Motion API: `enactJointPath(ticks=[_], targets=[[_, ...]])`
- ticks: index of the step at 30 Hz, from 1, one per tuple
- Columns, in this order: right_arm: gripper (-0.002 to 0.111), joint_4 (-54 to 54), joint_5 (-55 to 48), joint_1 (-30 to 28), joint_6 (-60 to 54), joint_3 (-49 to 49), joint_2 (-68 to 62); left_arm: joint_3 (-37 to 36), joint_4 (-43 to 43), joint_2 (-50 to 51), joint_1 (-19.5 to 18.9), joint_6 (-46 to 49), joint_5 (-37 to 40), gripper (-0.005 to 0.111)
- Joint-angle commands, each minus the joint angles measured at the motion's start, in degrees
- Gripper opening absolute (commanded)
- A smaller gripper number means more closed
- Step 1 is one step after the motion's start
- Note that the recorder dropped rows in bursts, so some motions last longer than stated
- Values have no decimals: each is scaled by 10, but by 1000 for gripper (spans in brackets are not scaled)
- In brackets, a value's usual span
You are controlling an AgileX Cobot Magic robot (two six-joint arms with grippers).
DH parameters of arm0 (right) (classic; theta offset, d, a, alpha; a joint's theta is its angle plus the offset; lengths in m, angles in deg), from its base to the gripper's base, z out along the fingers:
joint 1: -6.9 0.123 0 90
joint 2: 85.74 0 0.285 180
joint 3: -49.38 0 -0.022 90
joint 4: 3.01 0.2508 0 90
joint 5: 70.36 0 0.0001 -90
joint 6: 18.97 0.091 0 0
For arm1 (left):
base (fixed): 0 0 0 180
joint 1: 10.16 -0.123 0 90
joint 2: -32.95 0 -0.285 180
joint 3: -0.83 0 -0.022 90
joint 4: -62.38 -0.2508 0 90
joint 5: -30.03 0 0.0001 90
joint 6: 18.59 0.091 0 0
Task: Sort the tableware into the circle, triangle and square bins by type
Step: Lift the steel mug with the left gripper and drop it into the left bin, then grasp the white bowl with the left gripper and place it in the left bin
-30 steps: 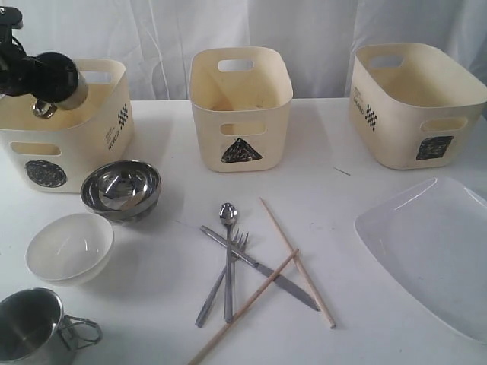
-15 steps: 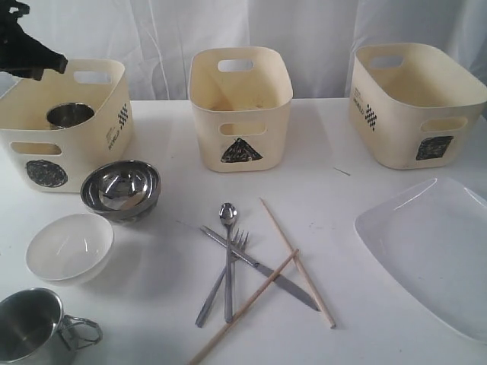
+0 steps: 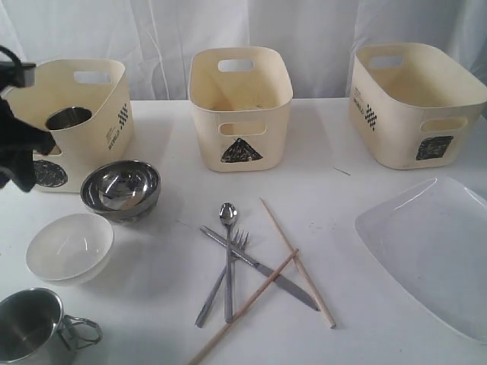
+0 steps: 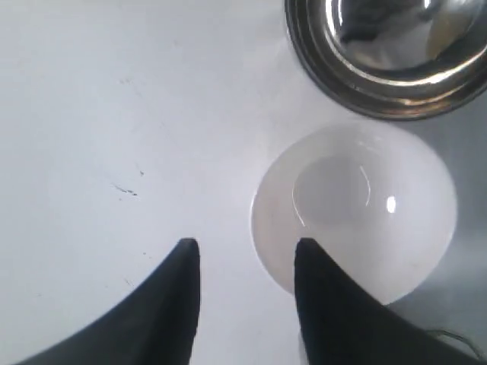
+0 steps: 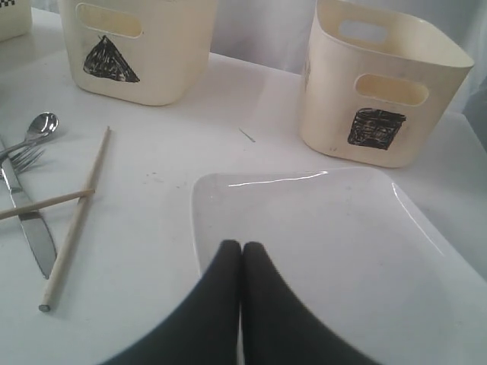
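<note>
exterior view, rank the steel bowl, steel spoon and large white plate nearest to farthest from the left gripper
From the left gripper, which sits at the far left edge of the exterior view:
1. steel bowl, just to its right, on the left side.
2. steel spoon, in the middle, among the cutlery.
3. large white plate, at the far right.

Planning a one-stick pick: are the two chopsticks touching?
Touching. The exterior view shows the tip of the left chopstick resting against the right chopstick, no gap.
</note>
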Motion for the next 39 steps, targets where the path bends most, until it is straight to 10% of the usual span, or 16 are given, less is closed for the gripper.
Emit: enactJointPath(ticks=[1,10,13,16,27,39], targets=[[0,-1,2,1,1,2,4,-98,18,-3,3,3,-95,46],[0,-1,2,1,1,2,4,-240,40,42,3,3,-326,46],[0,-1,2,1,1,2,4,-243,42,65,3,3,-323,38],[0,-1,2,1,1,2,4,-241,21,53,2,3,-327,0],[0,-1,2,1,1,2,4,-74,-152,-134,-15,23,-127,0],[0,-1,2,1,1,2,4,-43,-122,-84,-15,-37,-780,0]])
